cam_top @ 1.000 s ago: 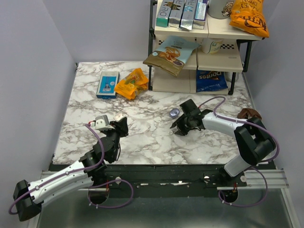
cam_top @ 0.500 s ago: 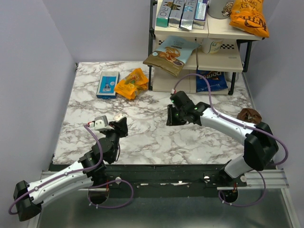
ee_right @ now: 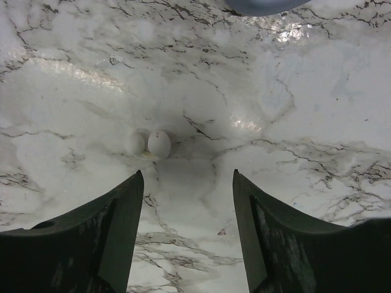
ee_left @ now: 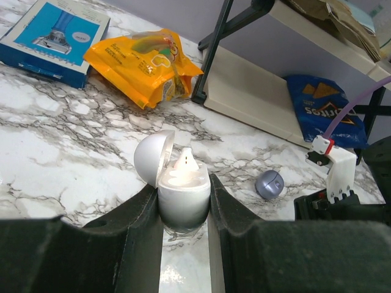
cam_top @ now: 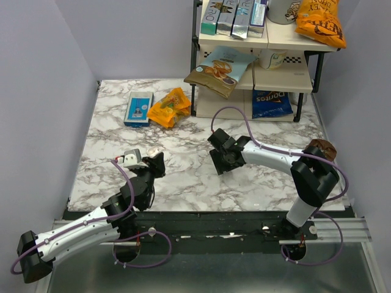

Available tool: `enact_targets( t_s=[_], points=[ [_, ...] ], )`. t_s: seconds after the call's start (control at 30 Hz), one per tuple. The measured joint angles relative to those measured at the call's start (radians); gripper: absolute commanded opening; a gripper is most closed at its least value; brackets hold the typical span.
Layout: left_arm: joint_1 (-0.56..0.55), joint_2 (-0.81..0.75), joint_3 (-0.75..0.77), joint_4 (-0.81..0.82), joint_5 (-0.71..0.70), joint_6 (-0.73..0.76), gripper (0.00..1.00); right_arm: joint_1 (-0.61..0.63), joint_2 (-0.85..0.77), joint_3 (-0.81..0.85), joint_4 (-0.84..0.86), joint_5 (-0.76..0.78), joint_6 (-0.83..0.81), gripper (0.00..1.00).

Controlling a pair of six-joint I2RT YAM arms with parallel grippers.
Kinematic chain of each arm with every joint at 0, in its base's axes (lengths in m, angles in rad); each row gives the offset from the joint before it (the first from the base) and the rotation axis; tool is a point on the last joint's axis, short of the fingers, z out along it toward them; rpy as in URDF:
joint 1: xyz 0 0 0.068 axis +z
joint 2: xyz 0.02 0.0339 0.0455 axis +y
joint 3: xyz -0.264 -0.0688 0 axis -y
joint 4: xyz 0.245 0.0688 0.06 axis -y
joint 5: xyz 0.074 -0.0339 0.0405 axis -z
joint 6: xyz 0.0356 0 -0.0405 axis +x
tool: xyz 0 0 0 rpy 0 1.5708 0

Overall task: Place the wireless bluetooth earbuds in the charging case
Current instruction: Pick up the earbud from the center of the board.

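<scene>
My left gripper is shut on a white egg-shaped charging case and holds it upright near the left front of the table. The case lid is open, and a white earbud stands in the case. My right gripper is open and empty, low over mid table. In the right wrist view, the jaws stand wide apart, with a small white earbud lying on the marble just ahead of the left finger. A small round blue-lilac puck lies beside the right gripper.
A shelf rack with snack bags stands at the back right. A blue Doritos bag lies under it. An orange bag and a blue box lie at the back left. A brown object sits at the right edge.
My right gripper has turned almost in place beside the blue-lilac puck, which it now hides in the top view. The left arm and the case have not moved.
</scene>
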Motion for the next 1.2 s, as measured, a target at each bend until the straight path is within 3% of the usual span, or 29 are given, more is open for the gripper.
enact_targets(
  t_s=[0.23, 0.5, 0.83, 1.2],
  points=[
    [-0.003, 0.0, -0.01, 0.001, 0.0, 0.0, 0.0, 0.0, 0.002, 0.001, 0.022, -0.001, -0.02, 0.67],
    [-0.003, 0.0, -0.017, 0.0, -0.001, -0.002, 0.0, 0.0, 0.006, 0.001, 0.059, -0.001, -0.006, 0.47],
    [-0.003, -0.011, -0.025, -0.001, -0.002, -0.007, 0.0, -0.009, 0.025, 0.001, 0.091, -0.026, 0.007, 0.43],
    [-0.003, -0.005, -0.03, -0.003, -0.002, -0.014, 0.0, -0.019, 0.055, 0.001, 0.108, -0.056, 0.027, 0.2]
  ],
)
